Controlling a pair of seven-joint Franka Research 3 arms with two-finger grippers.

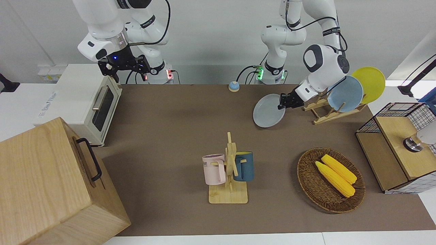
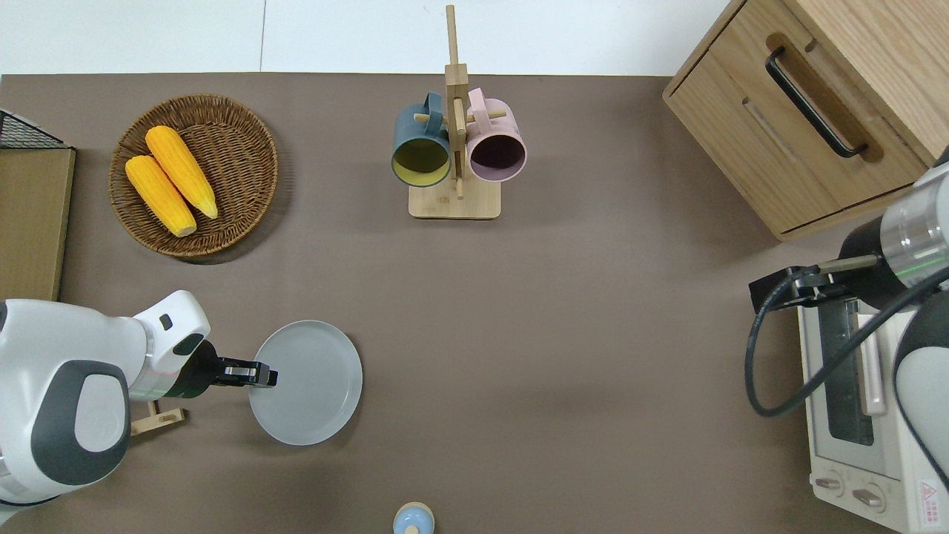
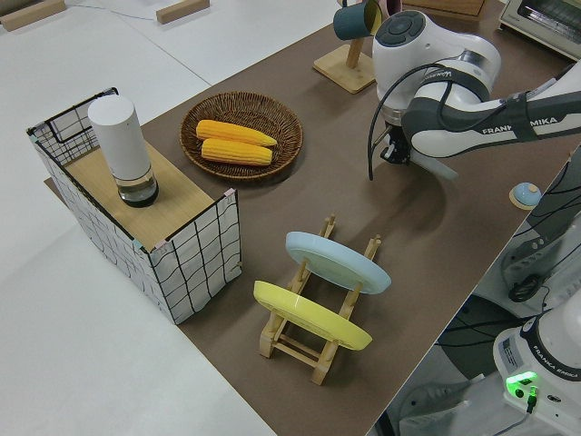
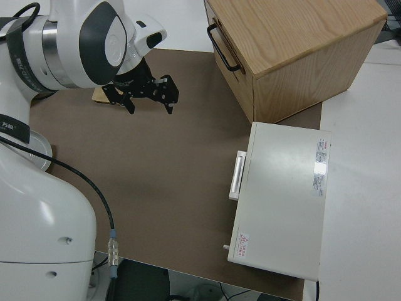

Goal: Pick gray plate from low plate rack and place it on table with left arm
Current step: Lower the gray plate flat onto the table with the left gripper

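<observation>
My left gripper [image 1: 282, 102] [image 2: 268, 376] is shut on the rim of the gray plate [image 1: 268, 111] [image 2: 310, 383]. It holds the plate nearly flat and very low over the table [image 1: 170, 129], beside the low plate rack [image 1: 323, 114] toward the left arm's end. I cannot tell whether the plate touches the mat. The rack [image 3: 313, 341] holds a light blue plate [image 1: 344, 93] and a yellow plate [image 1: 370, 82]. In the left side view the arm hides most of the gray plate [image 3: 442, 169]. The right arm is parked with its gripper [image 1: 124, 66] [image 4: 149, 97] open.
A wooden mug stand [image 2: 454, 148] with a pink and a blue mug stands mid-table, farther from the robots. A wicker basket with corn [image 2: 194, 174] lies farther from the robots than the rack. A small blue bell [image 2: 413, 518], a toaster oven [image 1: 87, 102], a wooden cabinet [image 2: 808, 111] and a wire crate [image 1: 398, 146] are also on the table.
</observation>
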